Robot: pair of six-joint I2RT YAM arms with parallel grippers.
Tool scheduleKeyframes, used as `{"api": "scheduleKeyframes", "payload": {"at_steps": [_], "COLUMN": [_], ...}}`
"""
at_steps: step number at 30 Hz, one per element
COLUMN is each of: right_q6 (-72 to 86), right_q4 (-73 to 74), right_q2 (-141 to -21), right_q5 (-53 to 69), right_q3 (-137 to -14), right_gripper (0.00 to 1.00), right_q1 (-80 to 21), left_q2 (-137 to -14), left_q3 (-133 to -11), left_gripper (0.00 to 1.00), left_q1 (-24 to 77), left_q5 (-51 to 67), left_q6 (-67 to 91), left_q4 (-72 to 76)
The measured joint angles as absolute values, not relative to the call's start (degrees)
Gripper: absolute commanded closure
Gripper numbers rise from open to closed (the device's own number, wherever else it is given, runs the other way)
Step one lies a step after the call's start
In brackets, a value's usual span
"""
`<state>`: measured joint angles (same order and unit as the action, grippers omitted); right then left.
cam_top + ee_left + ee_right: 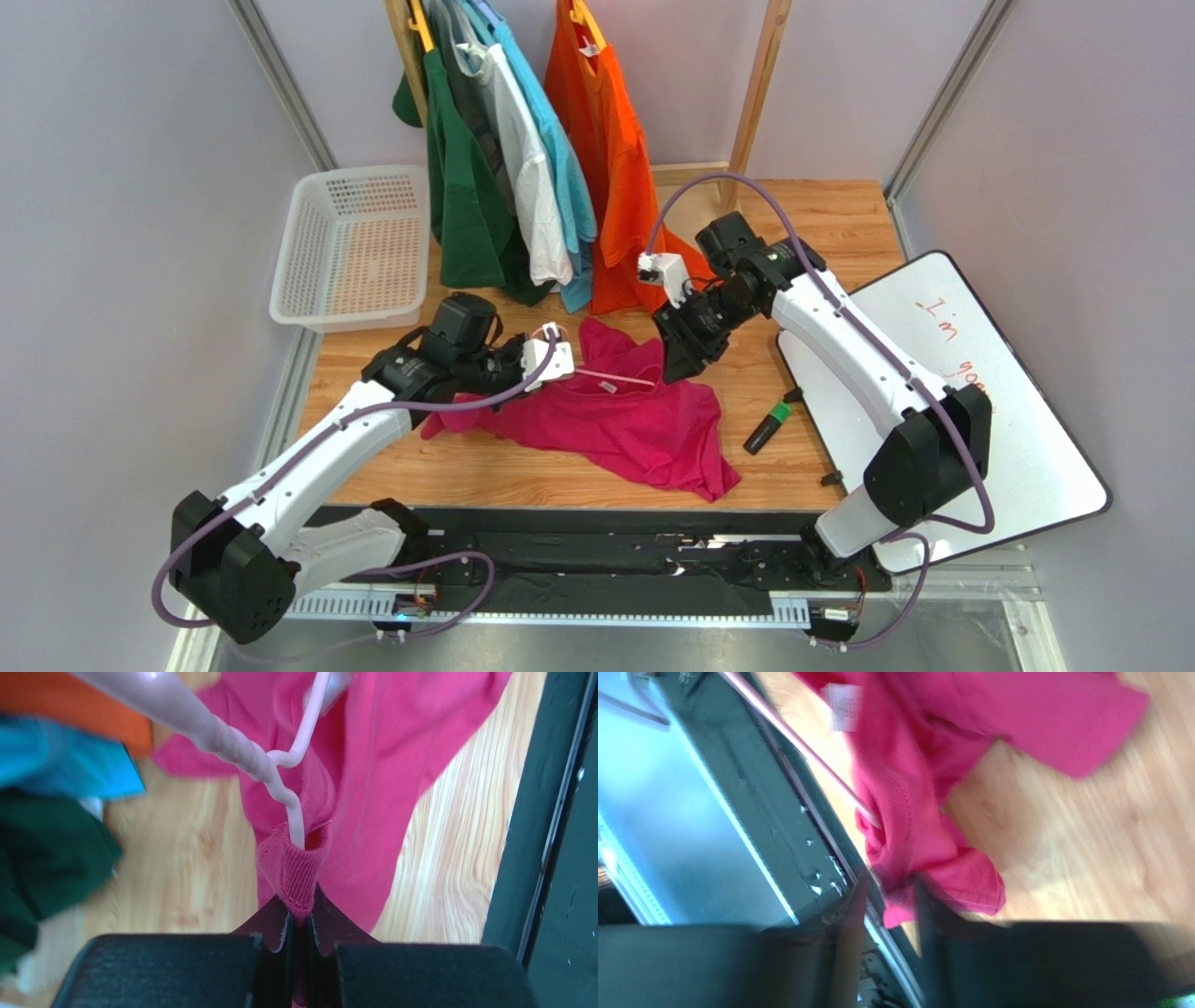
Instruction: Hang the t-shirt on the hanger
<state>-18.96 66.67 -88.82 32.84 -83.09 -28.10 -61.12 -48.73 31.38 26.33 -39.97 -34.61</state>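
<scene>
left claw (300, 917): shut tight on the ribbed collar of the t-shirt (379, 777), cloth pinched between both fingers; in the overhead view at 9 o'clock of the garment (551, 353)
right claw (889, 896): partly open and opening around a bunched fold of pink cloth, picture blurred; in the overhead view at 1 o'clock of the garment (683, 343)
t-shirt (617, 420): hot pink, crumpled on the wooden table (842, 224) near the centre, upper edge lifted between the two claws, bulk spread toward 5 o'clock; white label showing in the right wrist view (1046, 714)
hanger (617, 380): thin pale pink wire, lying across the top of the garment between the claws; twisted neck close to the left wrist camera (231, 738), one wire end dipping into the collar fold just above the pinch; straight rod running from 11 o'clock into the cloth in the right wrist view (801, 749)
basket (351, 245): white, at 10 o'clock, well apart from the garment
hanging shirts: green (463, 182) and orange (610, 140) among them, at 12 o'clock
whiteboard (982, 406): at 3 o'clock, red writing on it
marker (767, 429): green and black, on the wood at 4 o'clock, just beside the garment's hem
</scene>
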Motion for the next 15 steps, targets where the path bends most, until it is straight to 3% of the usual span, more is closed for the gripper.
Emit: {"api": "scheduleKeyframes", "payload": {"at_steps": [1, 4, 10, 15], "right_q6": [-19.99, -23.4, -30.46, -34.2], "right_q4": [67.66, 70.32, 73.25, 73.69], "right_q2": [-88.88, -88.75, -85.56, -84.01], "right_q5": [33.69, 35.66, 35.64, 35.81], "right_q3": [-84.2, -87.24, -87.81, -88.88], "right_gripper": [0.37, 0.28, 0.27, 0.33], "right_q1": [-28.58, -29.28, -27.9, -28.42], "left_q2": [-61.54, -62.04, -61.58, -61.41], "left_q3": [-49.54, -50.39, -50.13, -49.98], "left_gripper": [1.0, 1.0, 1.0, 1.0], "left_q1": [32.03, 32.69, 32.64, 32.64], "left_q5": [26.94, 28.08, 30.02, 31.22], "left_q6": [-39.81, -39.51, -38.85, -38.11], "left_q4": [-33.65, -31.09, -27.88, -25.67]}}
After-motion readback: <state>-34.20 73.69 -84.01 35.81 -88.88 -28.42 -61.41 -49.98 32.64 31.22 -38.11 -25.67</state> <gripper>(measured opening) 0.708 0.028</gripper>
